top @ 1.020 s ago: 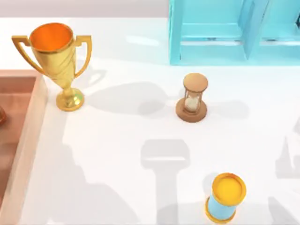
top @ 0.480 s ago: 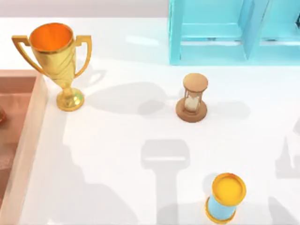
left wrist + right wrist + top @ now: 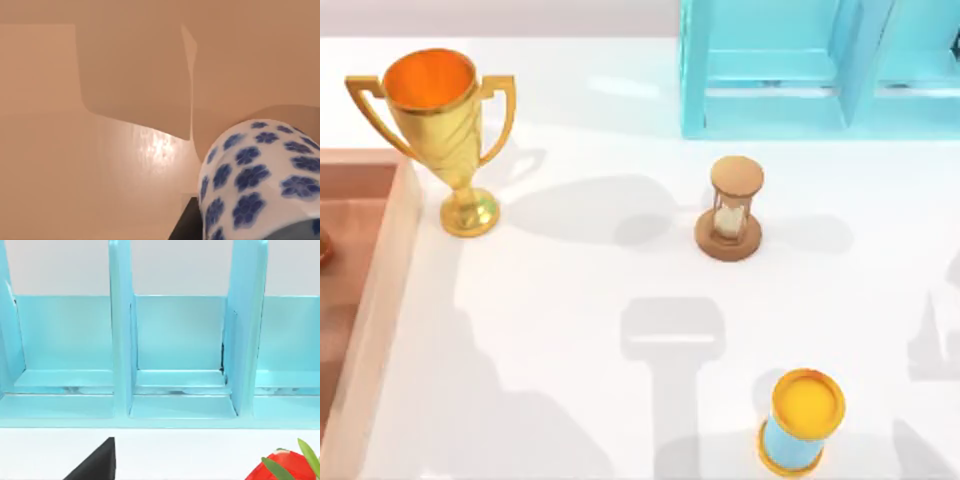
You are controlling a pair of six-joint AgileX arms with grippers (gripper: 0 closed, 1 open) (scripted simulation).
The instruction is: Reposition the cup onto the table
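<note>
Cup (image 3: 255, 175): close under my left wrist, above tray (image 3: 360, 260), upper left; gripper grasp: I cannot tell. Risk: slipping before reaching bench (image 3: 580, 300), clipping tray rim or trophy (image 3: 435, 130).

A gold trophy (image 3: 438, 130), hourglass (image 3: 732, 208), yellow-topped cylinder (image 3: 801, 421), blue rack (image 3: 815, 68) and wooden tray (image 3: 360, 290).

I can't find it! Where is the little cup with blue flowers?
The cup sits close in the left wrist view, over the wooden tray, not on the white table.

table (image 3: 570, 300) centre open | obstacles: trophy (image 3: 440, 130), hourglass (image 3: 732, 210), cylinder (image 3: 802, 422) (3 upright) | tray (image 3: 380, 290) left edge
</note>
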